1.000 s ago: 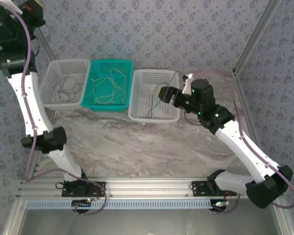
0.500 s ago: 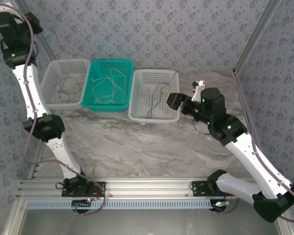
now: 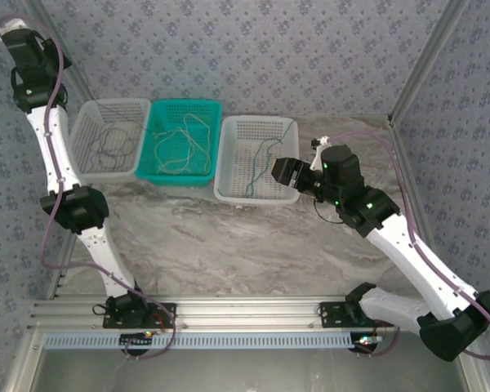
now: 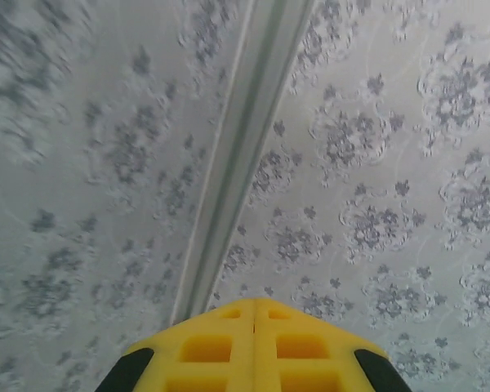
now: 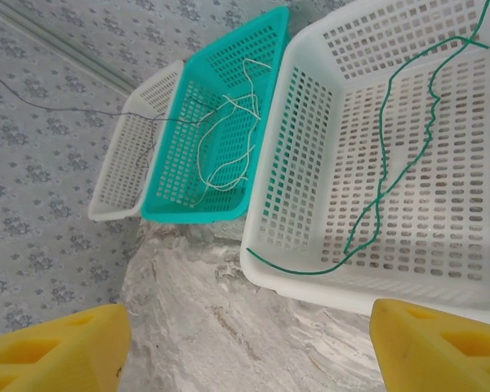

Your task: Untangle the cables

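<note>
The cables lie in three baskets. A green cable (image 3: 265, 155) (image 5: 384, 175) snakes across the right white basket (image 3: 253, 198), one end hanging over its near rim. A whitish cable (image 3: 184, 139) (image 5: 229, 147) is looped in the teal basket (image 3: 185, 103). A dark grey cable (image 3: 114, 143) lies in the left white basket (image 3: 110, 104); one strand (image 5: 82, 112) runs in a loose curve up and left along the wall. My left gripper (image 3: 12, 28) (image 4: 255, 300) is raised in the far left corner, jaws pressed together. My right gripper (image 3: 279, 171) (image 5: 249, 327) hovers open, holding nothing, near the right basket's front corner.
Patterned walls close the back and both sides, with a metal post (image 4: 245, 139) in the far left corner and another (image 3: 420, 65) at the right. Bare marble tabletop (image 3: 229, 237) stretches between the baskets and the aluminium rail (image 3: 245, 310) at the arm bases.
The left arm has swung its wrist lower and further into the left corner, staying shut. The right gripper has backed off from above the right basket toward its near right corner, still open.
</note>
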Tool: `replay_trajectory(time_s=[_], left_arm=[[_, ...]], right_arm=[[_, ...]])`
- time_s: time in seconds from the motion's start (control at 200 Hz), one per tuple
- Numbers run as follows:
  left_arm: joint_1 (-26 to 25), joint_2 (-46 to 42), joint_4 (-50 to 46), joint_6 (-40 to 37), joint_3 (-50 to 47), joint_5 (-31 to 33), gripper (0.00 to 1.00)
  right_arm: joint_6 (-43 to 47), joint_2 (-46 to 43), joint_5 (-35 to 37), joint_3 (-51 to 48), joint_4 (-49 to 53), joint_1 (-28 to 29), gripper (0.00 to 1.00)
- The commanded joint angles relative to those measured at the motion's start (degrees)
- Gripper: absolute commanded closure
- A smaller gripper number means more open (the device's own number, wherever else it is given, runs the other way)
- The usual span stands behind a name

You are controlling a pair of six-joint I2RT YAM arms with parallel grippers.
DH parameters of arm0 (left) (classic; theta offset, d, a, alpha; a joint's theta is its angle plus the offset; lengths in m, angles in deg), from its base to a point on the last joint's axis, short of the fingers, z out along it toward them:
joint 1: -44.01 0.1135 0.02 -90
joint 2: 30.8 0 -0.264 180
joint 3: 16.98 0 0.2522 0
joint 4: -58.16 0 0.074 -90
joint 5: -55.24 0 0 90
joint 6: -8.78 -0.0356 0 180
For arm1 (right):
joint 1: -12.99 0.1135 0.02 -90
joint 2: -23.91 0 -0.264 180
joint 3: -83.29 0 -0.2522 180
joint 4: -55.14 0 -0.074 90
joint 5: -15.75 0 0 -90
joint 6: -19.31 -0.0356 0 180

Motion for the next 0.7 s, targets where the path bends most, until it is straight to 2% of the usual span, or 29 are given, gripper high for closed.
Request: replay_trajectory(time_s=[0.0, 0.07, 0.175, 0.24, 0.355, 0.515, 0.695], left_arm=[[0.1, -8.2, 9.8, -1.0, 1.2, -0.8, 1.00], [0.1, -7.6, 16.4, 1.2, 3.5, -5.0, 1.00], [0.2, -4.1, 19.1, 3.4, 10.6, -4.5, 1.00], [0.5, -3.5, 21.2, 3.5, 9.9, -4.9, 1.00], [1.7, -1.8, 25.3, 4.8, 6.9, -9.7, 1.00], [2.3, 2.6, 23.0, 5.6, 3.0, -12.3, 1.00], [2.6, 10.5, 25.5, 7.3, -3.1, -15.5, 1.00]], right_arm=[[-0.5, 1.8, -0.6, 2.0, -0.1, 0.5, 0.21], [-0.9, 3.2, -1.8, 2.9, 0.8, 0.5, 0.21], [-0.4, 4.5, -2.4, 6.2, 2.8, 1.2, 0.21], [-0.2, 4.7, -1.5, 6.8, 3.8, 1.5, 0.21], [-0.5, 4.3, -0.3, 6.6, 3.8, 1.8, 0.21], [-1.4, 4.7, 0.4, 6.6, 3.4, 2.5, 0.21], [-1.7, 5.4, 1.7, 6.8, 3.8, 4.4, 0.21]])
